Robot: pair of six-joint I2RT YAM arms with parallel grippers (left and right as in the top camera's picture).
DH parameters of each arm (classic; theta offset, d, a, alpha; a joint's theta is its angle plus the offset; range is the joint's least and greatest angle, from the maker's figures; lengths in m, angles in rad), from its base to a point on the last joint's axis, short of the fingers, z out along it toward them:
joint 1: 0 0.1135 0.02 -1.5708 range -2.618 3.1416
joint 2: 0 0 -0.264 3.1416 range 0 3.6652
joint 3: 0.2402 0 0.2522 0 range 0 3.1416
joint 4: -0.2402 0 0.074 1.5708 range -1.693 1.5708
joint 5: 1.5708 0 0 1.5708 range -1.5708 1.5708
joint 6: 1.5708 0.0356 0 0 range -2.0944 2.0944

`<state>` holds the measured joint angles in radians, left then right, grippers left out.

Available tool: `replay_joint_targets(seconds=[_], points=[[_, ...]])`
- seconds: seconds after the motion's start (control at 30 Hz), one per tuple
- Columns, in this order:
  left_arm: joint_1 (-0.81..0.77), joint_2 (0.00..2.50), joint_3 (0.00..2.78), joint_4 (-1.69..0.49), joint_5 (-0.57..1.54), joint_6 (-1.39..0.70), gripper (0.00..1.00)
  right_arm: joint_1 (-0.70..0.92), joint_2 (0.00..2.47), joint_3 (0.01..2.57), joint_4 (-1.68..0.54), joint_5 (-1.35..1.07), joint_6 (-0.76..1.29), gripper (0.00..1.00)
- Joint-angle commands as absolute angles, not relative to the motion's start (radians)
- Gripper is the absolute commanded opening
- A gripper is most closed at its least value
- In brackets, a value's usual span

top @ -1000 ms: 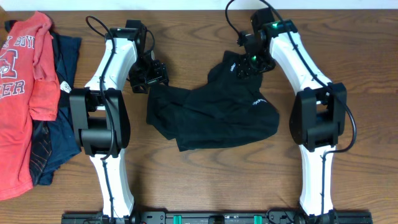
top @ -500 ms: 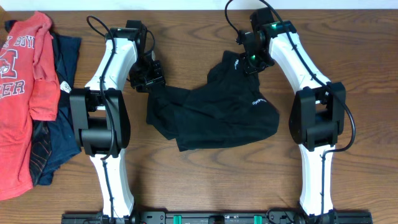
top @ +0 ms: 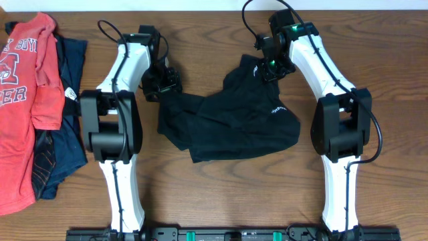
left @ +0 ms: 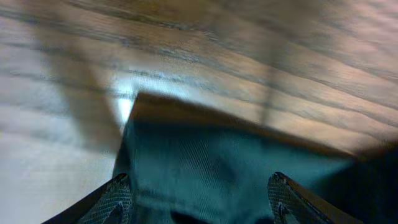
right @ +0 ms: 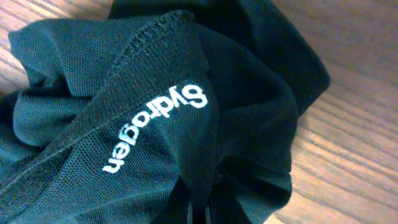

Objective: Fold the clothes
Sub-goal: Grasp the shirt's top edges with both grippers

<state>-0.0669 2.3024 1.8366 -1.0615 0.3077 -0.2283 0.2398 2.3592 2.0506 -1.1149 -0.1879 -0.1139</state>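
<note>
Seen from overhead, a black shirt (top: 241,127) lies crumpled in the middle of a brown wooden worktop (top: 214,194), between two white arms. Its longer run goes left to right. A raised peak of cloth points toward the far edge on the right.

The right arm (top: 314,57) reaches in at that peak. In the right wrist view, dark mesh cloth with a white logo (right: 155,127) and a stitched hem (right: 143,34) gathers into a tight pinch at bottom centre. The right jaws look clenched on the black shirt there.

The left arm (top: 127,63) sits at the shirt's far left corner. In the blurred left wrist view, two textured fingertips (left: 115,199) stand wide apart at the bottom edge. A flat cloth edge lies between and just ahead of them, with bare wood beyond. The left jaws are released and are not yet gripping.

The coming move probably depends on that left corner. It lies directly in front of the left jaws, and the left arm is much the nearer. If you close there, the two grips would lie along the shirt's long axis, ready to spread it flat.

An orange-red T-shirt (top: 20,114) and a navy garment (top: 67,140) lie at the far left, overlapping.
</note>
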Motion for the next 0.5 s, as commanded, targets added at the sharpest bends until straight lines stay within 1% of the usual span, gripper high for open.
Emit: replay_joint_targets(seconds=[0.0, 0.1, 0.13, 0.17, 0.2, 0.27, 0.47], points=[[-0.062, 2.344, 1.835, -1.052, 0.3, -0.219, 0.72, 0.242, 2.358, 2.075, -1.13, -0.207, -0.122, 0.01], [-0.062, 2.349, 1.835, -1.037, 0.307, -0.223, 0.71, 0.242, 2.358, 2.075, -1.137, -0.207, -0.129, 0.01], [-0.062, 2.349, 1.835, -1.032, 0.307, -0.223, 0.67, 0.242, 2.358, 2.075, -1.137, -0.206, -0.129, 0.01], [-0.062, 2.349, 1.835, -1.028, 0.307, -0.226, 0.58, 0.242, 2.358, 2.076, -1.137, -0.207, -0.129, 0.01], [-0.062, 2.349, 1.835, -1.027, 0.307, -0.227, 0.33, 0.242, 2.358, 2.076, -1.138, -0.207, -0.129, 0.01], [-0.062, 2.349, 1.835, -1.027, 0.307, -0.229, 0.06, 0.242, 2.358, 2.076, -1.141, -0.207, -0.129, 0.01], [-0.062, 2.348, 1.836, -1.023, 0.307, -0.238, 0.06, 0.242, 2.356, 2.078, -1.146, -0.207, -0.129, 0.01]])
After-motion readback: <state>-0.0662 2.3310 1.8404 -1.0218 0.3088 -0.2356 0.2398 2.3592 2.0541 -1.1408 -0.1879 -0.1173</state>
